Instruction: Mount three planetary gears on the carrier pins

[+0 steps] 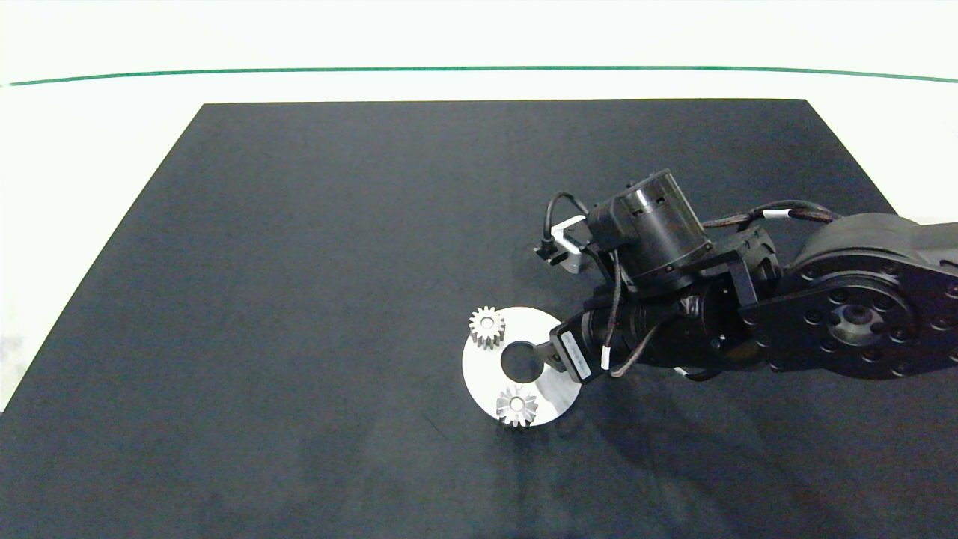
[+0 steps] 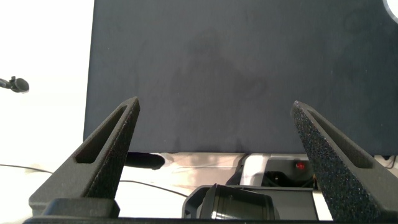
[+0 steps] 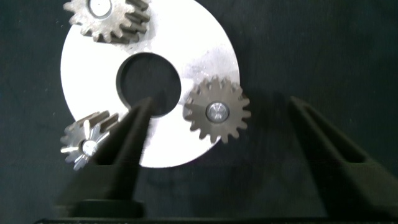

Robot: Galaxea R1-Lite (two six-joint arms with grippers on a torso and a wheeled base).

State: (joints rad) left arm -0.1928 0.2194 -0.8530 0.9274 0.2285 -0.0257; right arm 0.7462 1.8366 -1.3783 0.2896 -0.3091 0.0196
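Over the flat white round disc (image 3: 205, 56), three small silvery spur gears (image 3: 217, 111) sit on pins; right gripper (image 3: 217, 134) hovers, jaws apart; left gripper (image 2: 214, 140) likewise apart.

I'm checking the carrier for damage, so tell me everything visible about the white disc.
The white disc is flat and round, pale and matte with faint smudges, and has a large round centre hole. It lies flat on the dark mat. Three planetary gears sit on its pins near the rim, in a triangle, teeth overhanging the edge. The right end effector hovers open above it, one finger crossing the hole. No cracks show.
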